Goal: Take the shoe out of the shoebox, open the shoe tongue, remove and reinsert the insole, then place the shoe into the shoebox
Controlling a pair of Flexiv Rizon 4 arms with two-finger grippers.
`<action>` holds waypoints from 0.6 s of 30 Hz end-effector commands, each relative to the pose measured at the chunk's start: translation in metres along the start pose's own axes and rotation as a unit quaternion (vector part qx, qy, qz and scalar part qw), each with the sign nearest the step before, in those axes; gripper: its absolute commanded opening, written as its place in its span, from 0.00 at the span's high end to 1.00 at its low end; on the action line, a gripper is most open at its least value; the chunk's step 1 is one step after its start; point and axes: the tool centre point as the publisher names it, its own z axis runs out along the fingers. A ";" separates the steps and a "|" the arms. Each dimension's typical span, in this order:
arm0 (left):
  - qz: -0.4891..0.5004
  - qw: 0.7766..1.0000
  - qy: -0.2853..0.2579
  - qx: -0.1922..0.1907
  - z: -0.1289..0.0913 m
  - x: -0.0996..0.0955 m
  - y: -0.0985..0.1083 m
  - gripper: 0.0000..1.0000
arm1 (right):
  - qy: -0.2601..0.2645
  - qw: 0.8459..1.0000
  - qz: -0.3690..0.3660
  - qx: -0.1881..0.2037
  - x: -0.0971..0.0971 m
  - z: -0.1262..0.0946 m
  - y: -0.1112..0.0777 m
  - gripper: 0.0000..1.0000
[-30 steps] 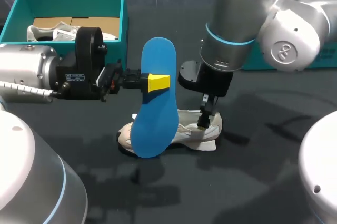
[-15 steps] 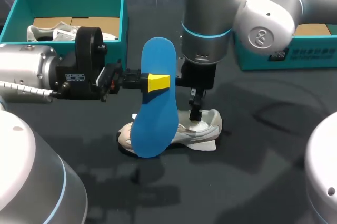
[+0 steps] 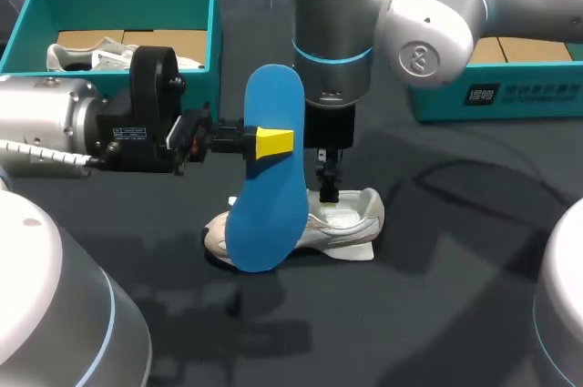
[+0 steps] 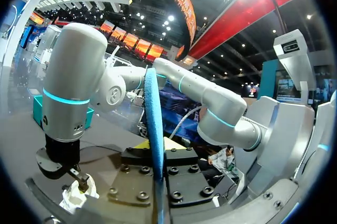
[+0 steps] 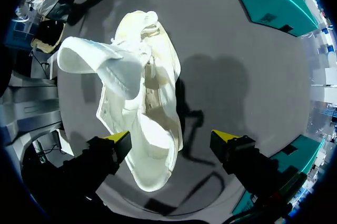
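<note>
Your left tool (image 3: 273, 143) is clamped on the flat blue foam insole (image 3: 267, 214). It holds the insole upright in the air, long way up, over the toe half of the white low-top sneaker (image 3: 353, 219). Whether the insole's lower end touches the sneaker cannot be told from the head view.

The sneaker lies on the dark bench (image 3: 437, 305), near its middle and well apart from the open teal cardboard shoebox (image 3: 215, 27) at the back left. That shoebox holds a second white shoe (image 3: 82, 55) and brown card.

Your right tool (image 3: 328, 188) hangs over the sneaker's heel opening with its fingers apart and gripping nothing. Its own wrist view shows a yellow tip on each side of the heel end. Contact there is too close to call.

That same view shows the tongue folded forward, away from the mouth, and the bare footbed inside.

So, as I read it, you have finished these steps:
- The sneaker is out of the shoebox.
- The tongue is open.
- The insole is out.

Two steps remain. First, the insole goes back in: tip it down, feed its toe end under the tongue and seat it flat, probably with the right tool steadying the heel. Then the sneaker goes into the shoebox. That puts you a little past halfway.
</note>
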 end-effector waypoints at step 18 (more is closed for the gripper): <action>0.000 1.000 0.001 0.001 0.002 -0.001 0.001 1.00 | 0.020 1.000 -0.014 -0.007 -0.011 0.050 0.003 0.11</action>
